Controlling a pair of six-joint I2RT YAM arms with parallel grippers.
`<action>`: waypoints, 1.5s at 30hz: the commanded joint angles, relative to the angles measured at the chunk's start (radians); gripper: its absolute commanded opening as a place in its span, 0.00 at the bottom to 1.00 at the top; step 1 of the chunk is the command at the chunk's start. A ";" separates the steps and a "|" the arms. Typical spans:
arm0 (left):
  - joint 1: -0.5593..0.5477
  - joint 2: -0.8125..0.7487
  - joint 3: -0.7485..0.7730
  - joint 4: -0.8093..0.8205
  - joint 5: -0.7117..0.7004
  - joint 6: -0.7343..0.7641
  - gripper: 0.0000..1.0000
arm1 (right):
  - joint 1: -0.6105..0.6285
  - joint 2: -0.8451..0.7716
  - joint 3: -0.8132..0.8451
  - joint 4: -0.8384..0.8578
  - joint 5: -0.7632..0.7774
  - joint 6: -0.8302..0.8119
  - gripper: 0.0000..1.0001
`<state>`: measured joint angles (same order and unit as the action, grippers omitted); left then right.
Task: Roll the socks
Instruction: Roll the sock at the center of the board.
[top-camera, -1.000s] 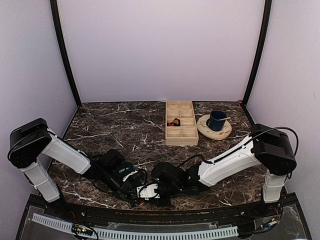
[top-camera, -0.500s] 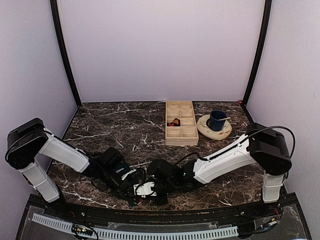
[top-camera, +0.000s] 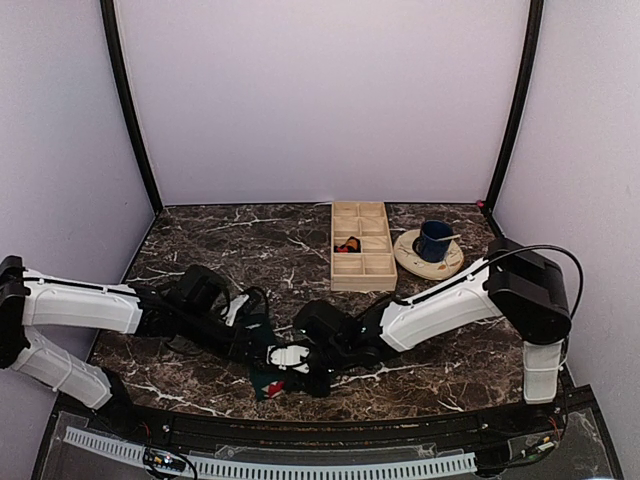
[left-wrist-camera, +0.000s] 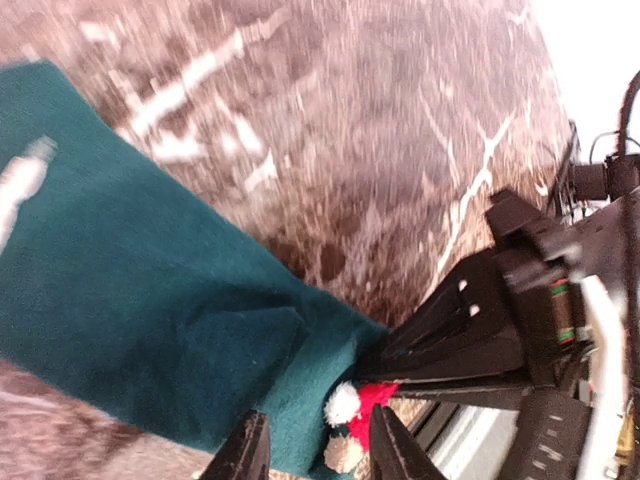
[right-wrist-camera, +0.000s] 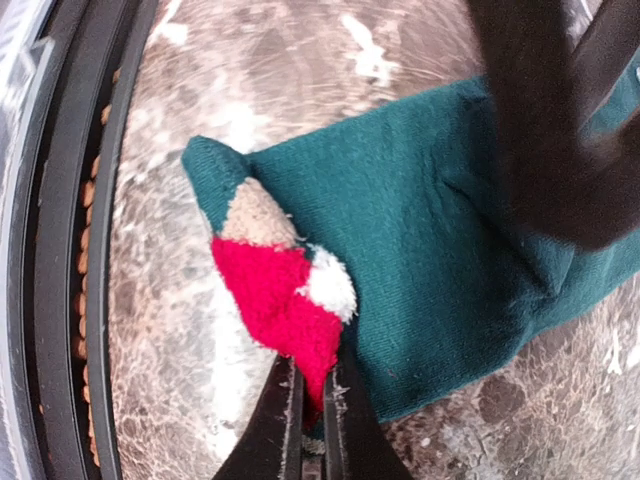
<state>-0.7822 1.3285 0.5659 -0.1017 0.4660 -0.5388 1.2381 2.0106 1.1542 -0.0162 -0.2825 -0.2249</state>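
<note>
- Right gripper (right-wrist-camera: 312, 425): jaws drawn together, clamped on the red edge of the argyle sock (right-wrist-camera: 285, 290). Only a patch of red, white and tan diamonds shows from under the other sock.
- Left gripper (left-wrist-camera: 315, 455): jaws apart. The fingers are above the teal sock (left-wrist-camera: 150, 310), with nothing between them.
- Teal sock: spread over the argyle sock and covering most of it. It has one shallow crease near the hem and otherwise lies flat on the table (top-camera: 230, 250).
- Position of the socks: together at the near edge of the table, between the two arms. In the top view they appear as a small dark green patch (top-camera: 264, 378) just beside the right gripper.
- Progress (judgement): the pair appears stacked and aligned at one end, which would be the preparation. No turn of a roll is visible in either sock, so the rolling itself is left to do, along with any final tuck.
- Surroundings: a wooden compartment tray (top-camera: 361, 262) stands well apart at the rear, and just beside it is a dark blue mug (top-camera: 434, 240) on a saucer (top-camera: 412, 263).
- Writing: no brand, label or lettering can be read on the socks, the arms or the table.
</note>
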 joint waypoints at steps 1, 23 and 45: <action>0.008 -0.060 0.017 -0.068 -0.139 0.008 0.37 | -0.028 0.060 -0.008 -0.100 0.031 0.157 0.03; 0.004 -0.282 -0.157 0.065 -0.235 0.026 0.40 | -0.155 0.147 0.114 -0.169 -0.155 0.417 0.04; -0.180 -0.104 -0.126 0.196 -0.349 0.232 0.39 | -0.200 0.226 0.258 -0.353 -0.351 0.341 0.04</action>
<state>-0.9466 1.2106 0.4099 0.0574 0.1371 -0.3664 1.0370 2.1765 1.4055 -0.2348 -0.6453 0.1490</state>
